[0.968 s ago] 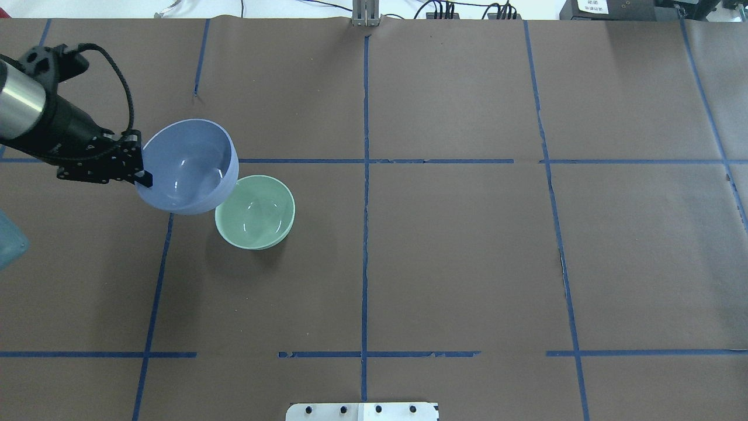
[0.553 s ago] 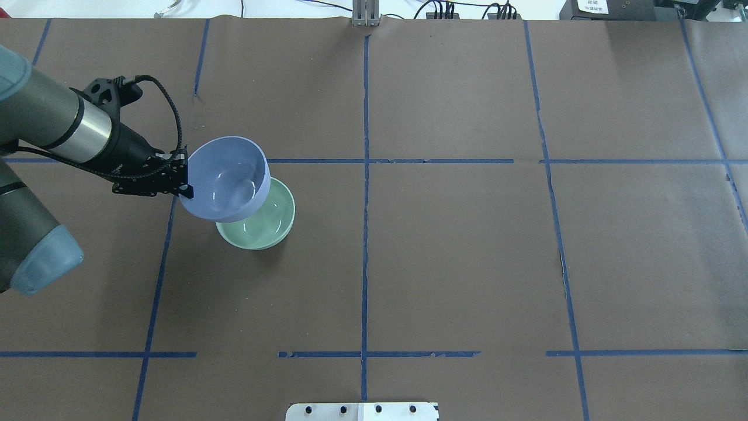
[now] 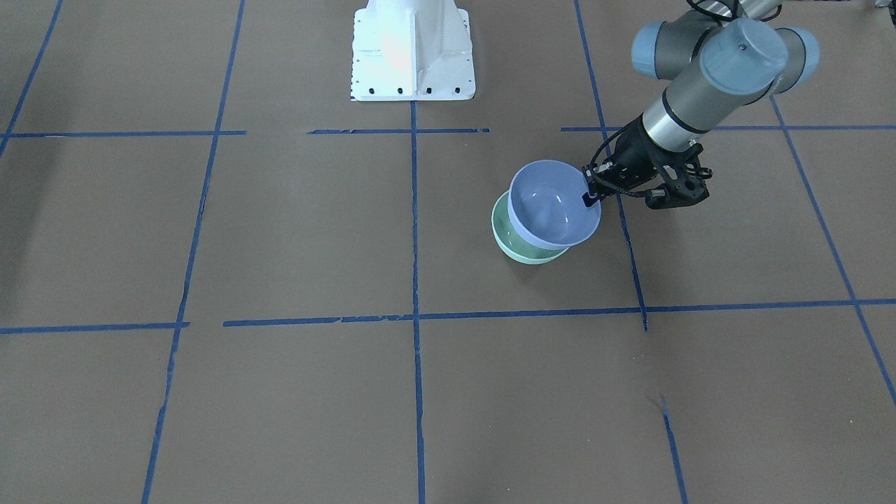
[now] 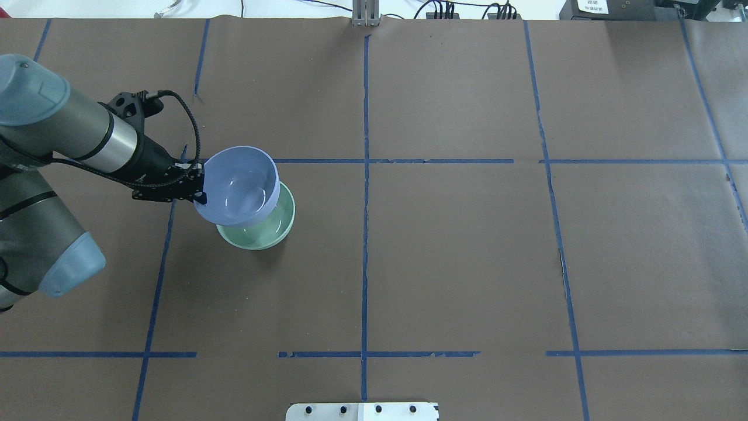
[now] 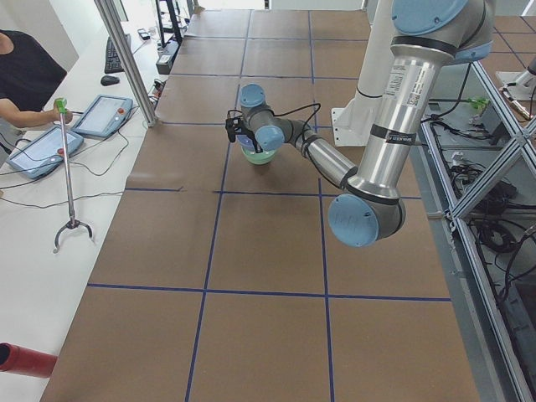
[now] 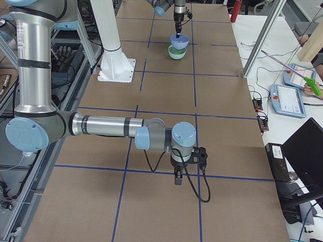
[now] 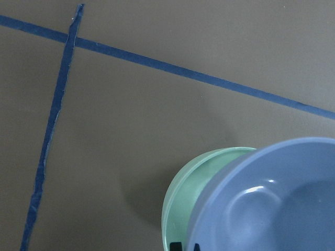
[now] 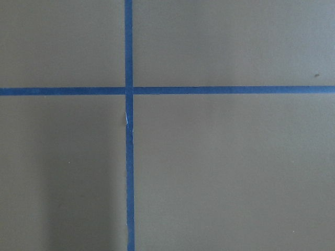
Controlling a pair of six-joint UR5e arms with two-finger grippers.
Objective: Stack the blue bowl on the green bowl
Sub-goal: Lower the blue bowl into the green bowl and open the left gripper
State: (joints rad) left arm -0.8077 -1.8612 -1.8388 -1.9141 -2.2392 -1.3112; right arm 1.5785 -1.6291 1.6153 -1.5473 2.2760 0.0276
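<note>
In the front view, the left gripper [image 3: 589,197] pinches the rim of the blue bowl [image 3: 553,203] and holds it just over the green bowl [image 3: 505,241], which sits on the table [image 3: 280,245]. Only a thin green edge peeks out on one side. In the overhead view, the blue bowl has slid across since a second ago. Then it hung beside the green bowl, and now it covers most of it. It also looks smaller, so I think it is lower. In the left side view, the bowls are too small to tell apart well. In the right side view, the blue bowl seems to hang a little above the green one, not yet inside it. The right gripper [image 6: 178,177] waits far away, well above the table, and I cannot tell if it is open or closed. The left wrist view shows the green rim poking out from under the blue bowl, so they are not lined up yet. The right wrist view shows only tape lines [image 8: 128,90]. The stack is close but not done.
</note>
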